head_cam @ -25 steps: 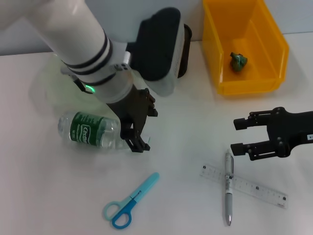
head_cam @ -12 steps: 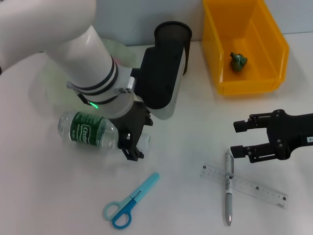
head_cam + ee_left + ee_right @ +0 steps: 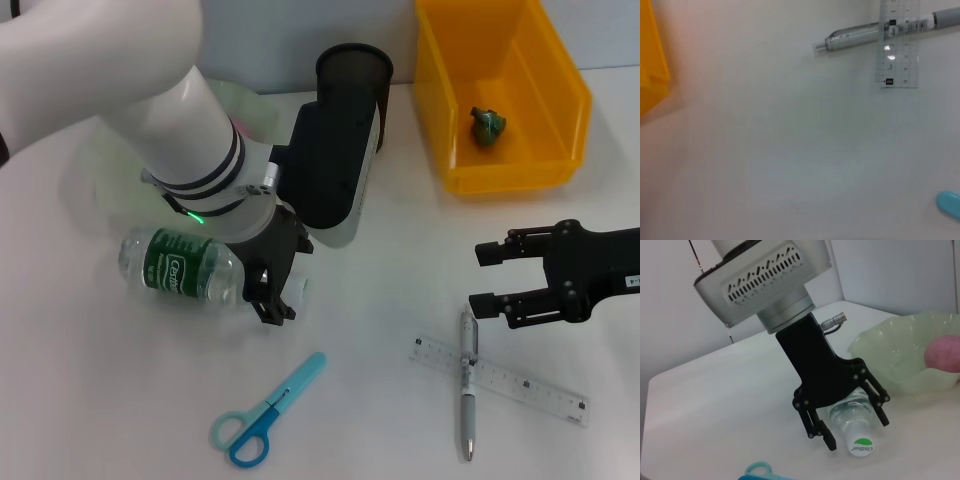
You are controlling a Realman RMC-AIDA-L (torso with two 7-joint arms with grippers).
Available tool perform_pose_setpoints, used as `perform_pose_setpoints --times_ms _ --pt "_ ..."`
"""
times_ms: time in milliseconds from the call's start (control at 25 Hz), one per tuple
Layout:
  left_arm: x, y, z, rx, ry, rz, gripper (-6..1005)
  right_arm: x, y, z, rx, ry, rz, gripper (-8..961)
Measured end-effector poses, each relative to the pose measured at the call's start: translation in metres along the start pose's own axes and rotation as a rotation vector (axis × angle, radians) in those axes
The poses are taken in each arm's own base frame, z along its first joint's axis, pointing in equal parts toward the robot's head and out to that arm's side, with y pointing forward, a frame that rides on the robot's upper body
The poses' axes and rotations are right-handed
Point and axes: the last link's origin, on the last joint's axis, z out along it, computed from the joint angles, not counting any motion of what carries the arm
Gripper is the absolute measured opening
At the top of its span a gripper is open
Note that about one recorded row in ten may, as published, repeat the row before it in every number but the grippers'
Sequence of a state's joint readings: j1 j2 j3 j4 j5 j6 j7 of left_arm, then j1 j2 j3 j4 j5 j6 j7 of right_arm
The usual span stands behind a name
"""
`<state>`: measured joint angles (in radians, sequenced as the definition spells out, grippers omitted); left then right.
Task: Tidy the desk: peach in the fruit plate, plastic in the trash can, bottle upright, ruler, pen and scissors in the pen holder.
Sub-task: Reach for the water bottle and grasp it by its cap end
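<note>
Left gripper (image 3: 276, 290) straddling neck of lying bottle (image 3: 180, 266). Scissors (image 3: 266, 410) below the bottle; pen (image 3: 467, 382) across ruler (image 3: 498, 379), far to the bottle's right.

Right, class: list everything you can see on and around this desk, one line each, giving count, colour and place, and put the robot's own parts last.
bottle: 1, clear with green label, lying on its side, left part of the desk.
peach: 1, pink, in the fruit plate.
fruit plate: 1, pale green, behind the bottle.
pen holder: 1, black, far centre.
trash can: 1, yellow, far right.
crumpled scrap: 1, green, inside the trash can.
scissors: 1, blue, near centre.
ruler: 1, clear, near right, crossing the pen.
pen: 1, silver, near right.
desk: 1, white.
left claw: black, open around the bottle's neck.
right claw: black, open, above the pen's far end.
</note>
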<state>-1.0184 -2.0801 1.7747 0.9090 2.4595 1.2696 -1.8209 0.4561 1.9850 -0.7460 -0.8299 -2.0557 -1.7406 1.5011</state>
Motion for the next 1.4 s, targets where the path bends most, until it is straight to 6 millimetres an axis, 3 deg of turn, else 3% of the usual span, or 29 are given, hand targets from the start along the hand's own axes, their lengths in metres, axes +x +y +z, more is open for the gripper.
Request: perform_pose_setpoints --times_ms 640,760,1000,1400 --pt "0.003 0.004 0.008 0.003 -0.013 0.035 791 0.001 0.000 -0.001 0.005 -0.007 0.001 757" --pt "0.004 0.003 0.008 0.010 -0.013 0.037 592 0.001 0.000 -0.001 0.005 -0.007 0.002 757" --pt "0.002 0.004 0.011 0.005 -0.019 0.030 466 0.001 0.000 -0.001 0.005 -0.008 0.003 757" --pt "0.001 0.005 0.013 0.008 -0.029 0.029 460 0.001 0.000 -0.001 0.005 -0.009 0.005 757"
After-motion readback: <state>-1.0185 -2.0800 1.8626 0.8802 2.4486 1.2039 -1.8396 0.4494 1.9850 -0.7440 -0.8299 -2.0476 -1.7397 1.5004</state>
